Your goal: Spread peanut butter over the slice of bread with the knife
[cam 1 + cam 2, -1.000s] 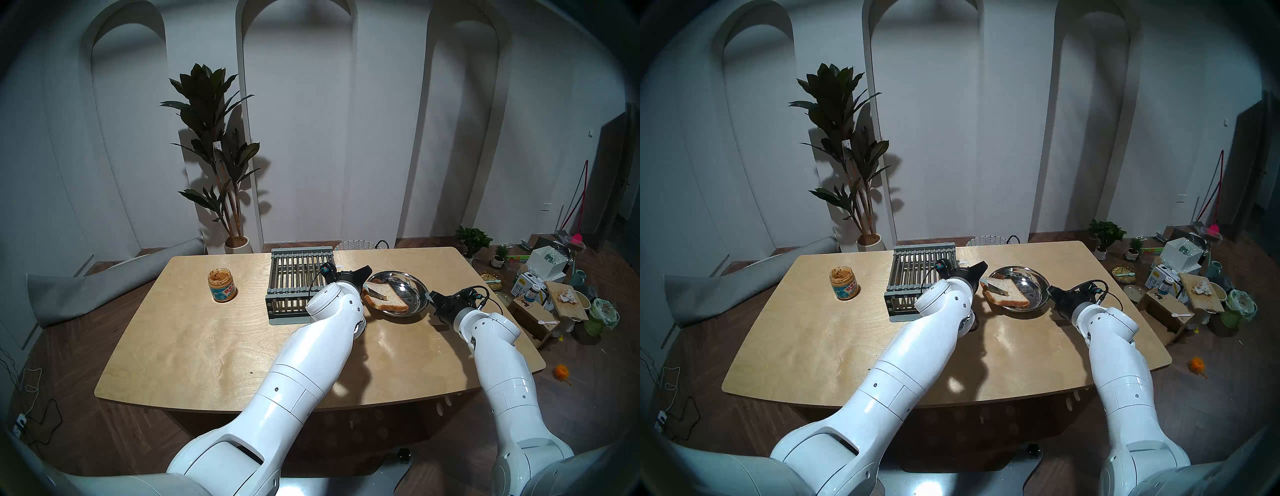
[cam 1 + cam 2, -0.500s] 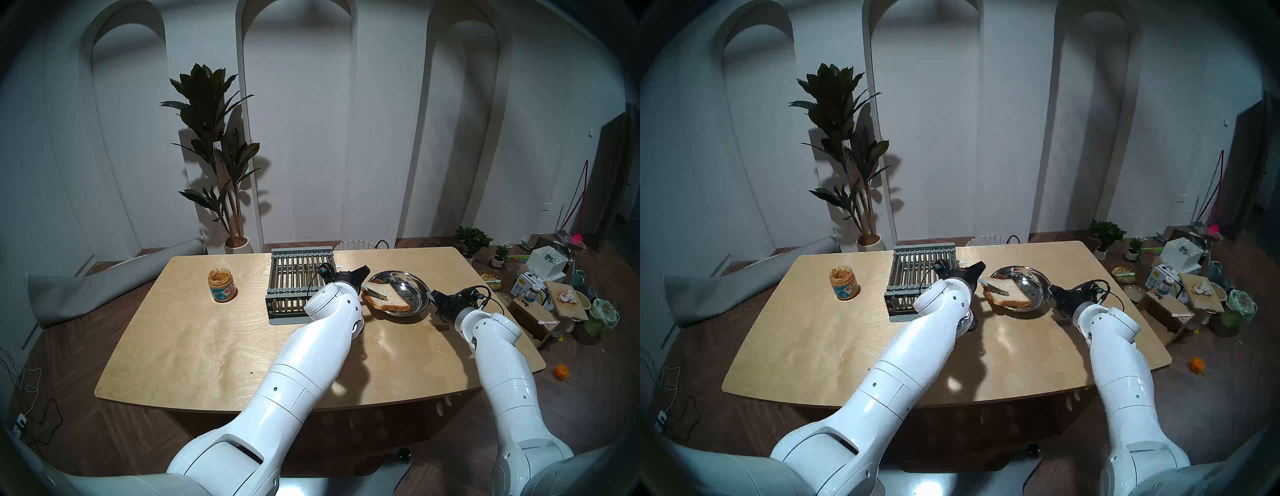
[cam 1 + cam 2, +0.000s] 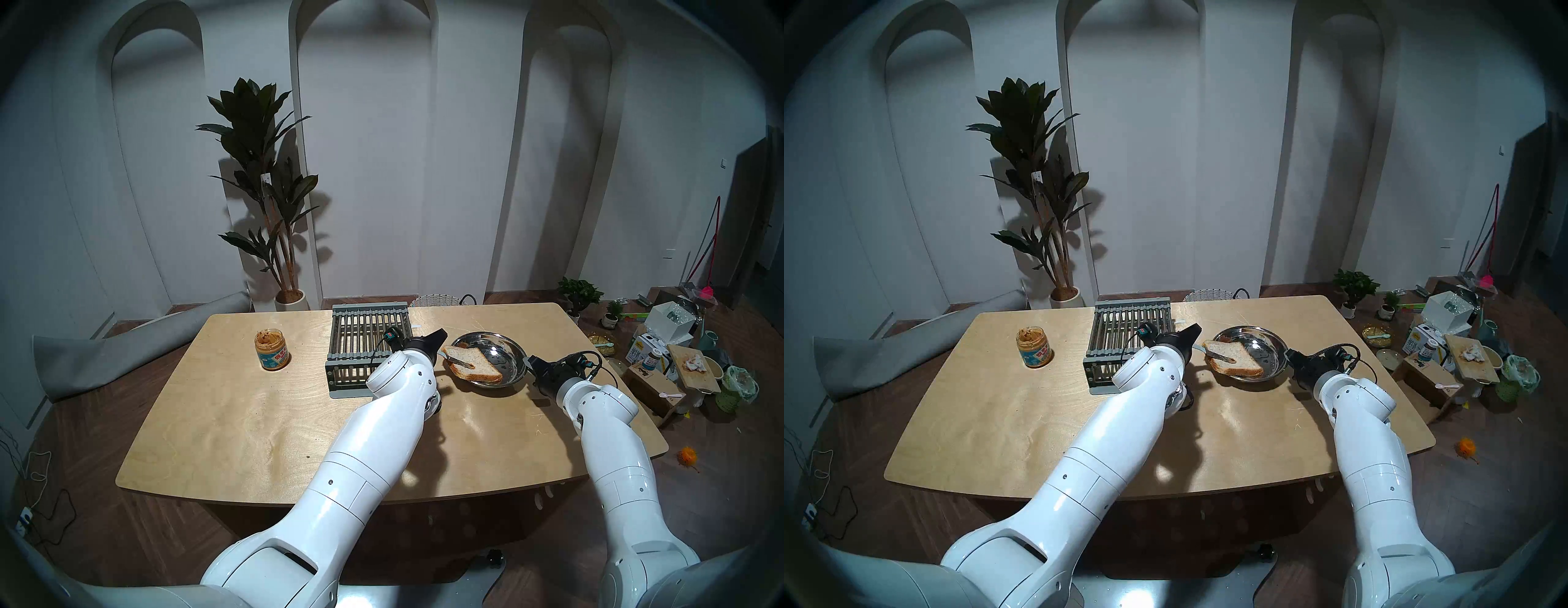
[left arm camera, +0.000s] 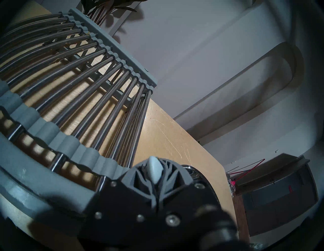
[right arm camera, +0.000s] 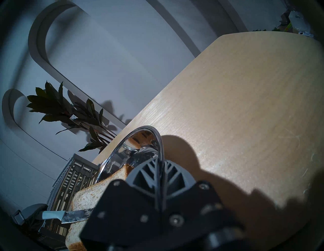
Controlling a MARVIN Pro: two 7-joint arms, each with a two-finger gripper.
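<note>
**Knife on bread, plate pinned for the spread**

Head views: left gripper (image 3: 439,339) clamped on the knife (image 3: 460,362), blade lying flat on the bread (image 3: 475,365), likely to smear the dab at its tip. Bread sits in the metal plate (image 3: 515,361). Right gripper (image 3: 529,364) pinches the plate rim, probably so it won't slide. Peanut butter jar (image 3: 271,350) stands open, well apart at table (image 3: 254,424) left, beyond the rack (image 3: 365,339).

Left wrist: fingers (image 4: 140,177) closed around the pale handle end; rack (image 4: 70,87) just beside.

Right wrist: fingers (image 5: 140,177) shut over the plate rim (image 5: 157,138); blade (image 5: 77,216) rests across the slice (image 5: 87,198), mostly bare.
</note>
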